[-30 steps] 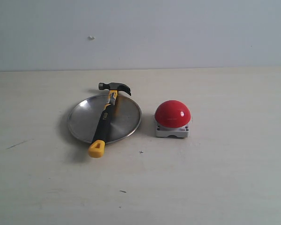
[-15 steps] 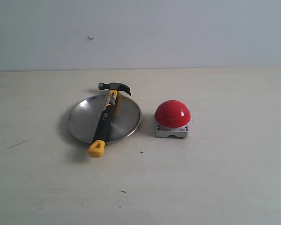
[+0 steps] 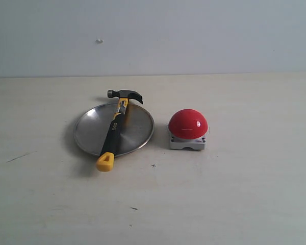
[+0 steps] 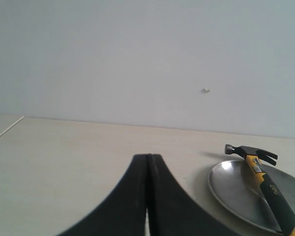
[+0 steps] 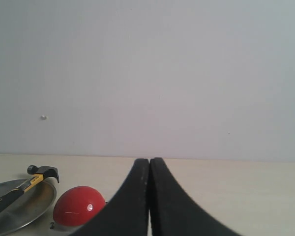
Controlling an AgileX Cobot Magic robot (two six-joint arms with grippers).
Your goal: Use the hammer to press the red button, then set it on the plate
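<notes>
The hammer [image 3: 115,128] lies across the silver plate [image 3: 89,131], dark head past the far rim, yellow looped tip over the near rim. To its right stands the red button [image 3: 187,124] on its grey base. Neither arm appears in the exterior view. My left gripper [image 4: 148,156] is shut with nothing held; the plate [image 4: 233,189] and hammer [image 4: 265,181] lie apart from it. My right gripper [image 5: 150,160] is also shut and empty, with the red button [image 5: 78,205], the plate [image 5: 32,206] and the hammer [image 5: 37,176] well away from it.
The pale wooden table [image 3: 234,194] ends at a plain grey-white wall [image 3: 194,35] behind the objects. A few small dark specks mark the tabletop near the front.
</notes>
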